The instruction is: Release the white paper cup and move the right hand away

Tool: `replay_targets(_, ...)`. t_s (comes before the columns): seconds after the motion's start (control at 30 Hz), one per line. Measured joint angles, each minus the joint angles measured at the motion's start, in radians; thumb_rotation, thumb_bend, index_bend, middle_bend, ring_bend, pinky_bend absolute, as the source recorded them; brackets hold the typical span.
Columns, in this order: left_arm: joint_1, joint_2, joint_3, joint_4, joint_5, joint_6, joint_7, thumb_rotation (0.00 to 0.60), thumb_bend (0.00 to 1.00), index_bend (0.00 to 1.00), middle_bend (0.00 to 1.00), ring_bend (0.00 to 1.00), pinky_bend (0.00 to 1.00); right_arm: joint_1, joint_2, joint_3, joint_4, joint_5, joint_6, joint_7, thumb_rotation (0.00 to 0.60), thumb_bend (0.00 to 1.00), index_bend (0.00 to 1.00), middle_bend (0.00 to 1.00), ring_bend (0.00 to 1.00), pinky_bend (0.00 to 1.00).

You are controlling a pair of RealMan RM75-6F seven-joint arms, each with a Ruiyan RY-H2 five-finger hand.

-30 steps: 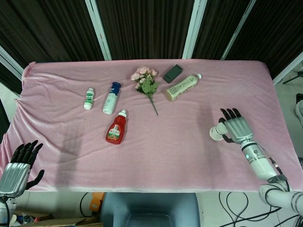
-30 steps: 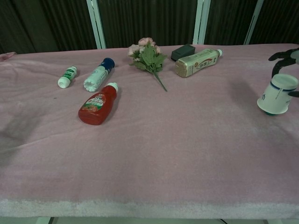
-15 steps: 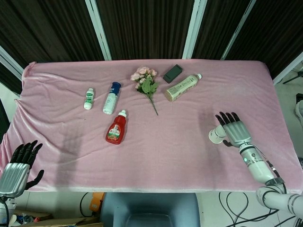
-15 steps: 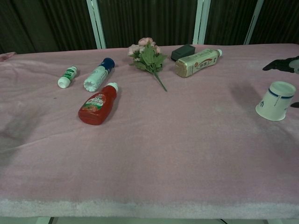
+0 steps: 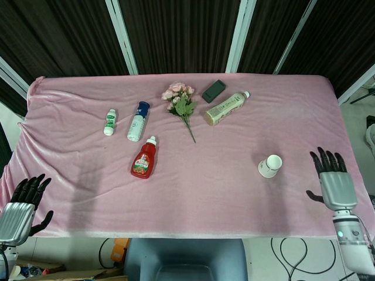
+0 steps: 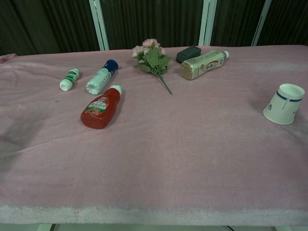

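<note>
The white paper cup (image 5: 270, 165) with a blue band stands upside down on the pink cloth, mouth down; the chest view shows the cup (image 6: 284, 104) alone at the right edge. My right hand (image 5: 334, 181) hovers well to the right of it near the table's right front corner, fingers spread and holding nothing. My left hand (image 5: 21, 208) hangs off the table's front left corner, fingers apart and empty. Neither hand appears in the chest view.
A red ketchup bottle (image 5: 144, 158), a blue-capped bottle (image 5: 137, 121) and a small green-labelled bottle (image 5: 109, 122) lie left of centre. A flower bunch (image 5: 182, 105), a dark phone-like block (image 5: 213, 91) and a beige drink bottle (image 5: 225, 108) lie at the back.
My right hand has let go of the cup and pulled away to the right and toward the table's front. The cup now stands alone, upside down. The left hand stayed put.
</note>
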Motion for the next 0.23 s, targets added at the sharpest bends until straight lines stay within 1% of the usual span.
replay_targets(0.1, -0.001, -0.001, 0.002, 0.001, 0.003, -0.001, 0.003, 0.6, 0.37, 0.0, 0.0, 0.0, 0.04, -0.062, 0.001, -0.008, -0.026, -0.064, 0.08, 0.006, 0.6, 0.27, 0.0, 0.0, 0.0, 0.0)
replay_targets(0.23, 0.004, -0.003, 0.005, 0.0, 0.011, 0.01, 0.012, 0.6, 0.37, 0.0, 0.0, 0.0, 0.04, -0.085, 0.006, -0.009, -0.04, -0.091, 0.081, 0.011, 0.6, 0.27, 0.0, 0.0, 0.0, 0.0)
